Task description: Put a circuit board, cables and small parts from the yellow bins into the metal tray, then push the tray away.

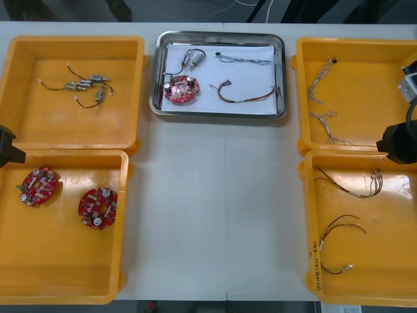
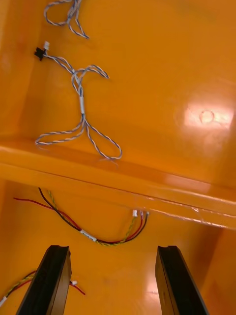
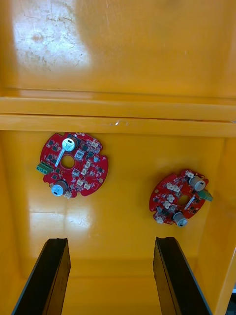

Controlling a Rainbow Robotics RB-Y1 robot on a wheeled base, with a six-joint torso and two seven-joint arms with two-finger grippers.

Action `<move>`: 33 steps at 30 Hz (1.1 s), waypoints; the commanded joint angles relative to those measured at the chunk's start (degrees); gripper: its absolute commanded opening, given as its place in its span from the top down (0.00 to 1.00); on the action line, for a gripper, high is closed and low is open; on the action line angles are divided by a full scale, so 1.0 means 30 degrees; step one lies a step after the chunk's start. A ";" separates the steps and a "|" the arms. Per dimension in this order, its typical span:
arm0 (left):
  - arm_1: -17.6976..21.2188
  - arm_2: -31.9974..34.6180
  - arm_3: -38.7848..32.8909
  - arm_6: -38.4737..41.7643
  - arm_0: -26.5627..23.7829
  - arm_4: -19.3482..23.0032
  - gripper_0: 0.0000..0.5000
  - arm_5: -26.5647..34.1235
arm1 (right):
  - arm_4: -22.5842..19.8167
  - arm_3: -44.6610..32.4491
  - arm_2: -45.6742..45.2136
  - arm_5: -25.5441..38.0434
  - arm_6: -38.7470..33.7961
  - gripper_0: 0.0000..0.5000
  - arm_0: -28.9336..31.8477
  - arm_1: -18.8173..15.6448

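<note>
The metal tray (image 1: 219, 34) sits at the upper centre of the front view, near the table's far edge, and it looks fully loaded: a red circuit board (image 1: 180, 89) at its lower left, small metal parts (image 1: 193, 59) above that, a twisted blue and white cable (image 1: 244, 60) at its upper right and a dark cable (image 1: 244, 94) with reddish strands below that. Judging by this, the filling and the push are done and drawing the arms back is what remains

The left gripper (image 3: 110, 241) hangs over the lower-left bin (image 1: 58, 261), fingers spread and empty, with two spare boards (image 3: 73, 164) beyond them. The right gripper (image 2: 113, 248) hangs at the right-hand bins, also spread and empty, above a red and yellow cable (image 2: 105, 236). Both arms show only at the frame's side edges, well apart from the tray, so the next move probably calls for the right arm to draw back to the right edge, while the tray stays where it is

The light table (image 1: 215, 208) is bare between the bins; a dark floor strip (image 1: 65, 10) runs along the top
</note>
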 commanded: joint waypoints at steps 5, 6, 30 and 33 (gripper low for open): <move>0.0694 0.0452 -0.0479 -0.1081 0.0264 0.0129 0.00 0.0123 | -0.0672 -0.0203 -0.1609 0.0056 -0.0889 0.00 0.1471 -0.1646; 0.0694 0.0452 -0.0479 -0.1081 0.0264 0.0129 0.00 0.0123 | -0.0731 -0.0203 -0.1668 0.0056 -0.0889 0.00 0.1618 -0.1646; 0.0694 0.0452 -0.0479 -0.1081 0.0264 0.0129 0.00 0.0123 | -0.1551 0.0060 -0.2078 0.0056 -0.2031 0.00 0.2702 -0.0592; 0.0694 0.0452 -0.0479 -0.1081 0.0264 0.0129 0.00 0.0123 | -0.1610 0.0060 -0.2078 0.0056 -0.2676 0.00 0.2907 -0.0474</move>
